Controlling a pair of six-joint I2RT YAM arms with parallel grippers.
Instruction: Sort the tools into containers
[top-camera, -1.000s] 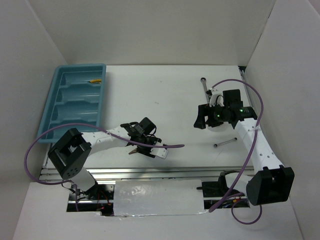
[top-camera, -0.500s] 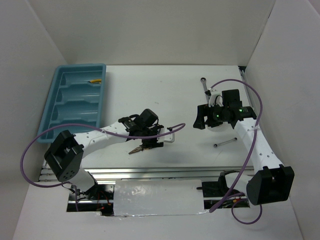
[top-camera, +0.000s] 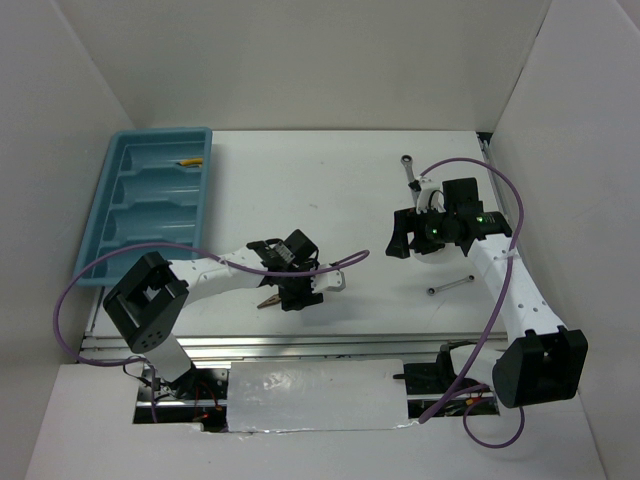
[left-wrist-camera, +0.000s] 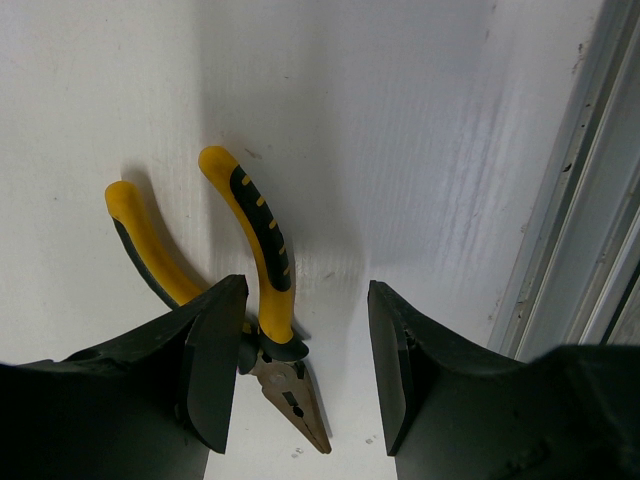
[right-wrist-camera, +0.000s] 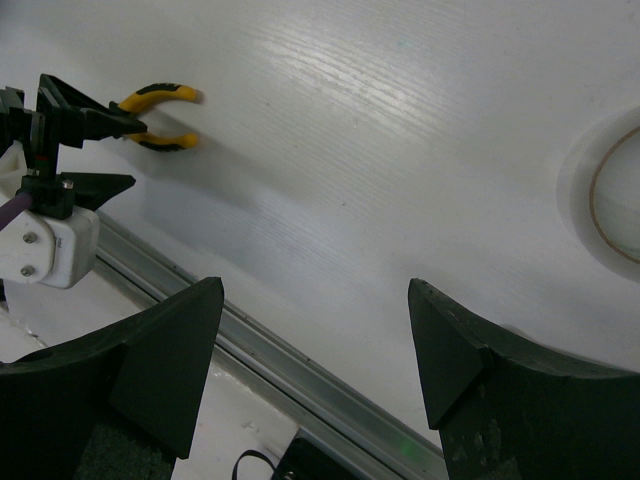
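Note:
Yellow-handled pliers (left-wrist-camera: 262, 250) lie on the white table, jaws pointing to the left; they also show in the top view (top-camera: 268, 300). My left gripper (left-wrist-camera: 305, 440) is open and straddles the pliers' head, which lies close to the left finger (left-wrist-camera: 215, 380); in the top view the left gripper (top-camera: 292, 293) hangs over them. My right gripper (top-camera: 400, 240) is open and empty above the table. The white tape ring (right-wrist-camera: 610, 215) lies beside it. Two silver wrenches (top-camera: 408, 170) (top-camera: 452, 285) lie at the right. The light blue tray (top-camera: 110, 230) holds a small yellow item. The screwdriver is out of view.
A metal rail (left-wrist-camera: 590, 230) runs along the table's near edge, just on the near side of my left gripper. White walls enclose the table on three sides. Purple cables loop off both arms. The pliers and left gripper also show in the right wrist view (right-wrist-camera: 160, 118).
My left wrist swung up and to the right, then came back down toward the near edge over the pliers. The right arm has hardly moved.

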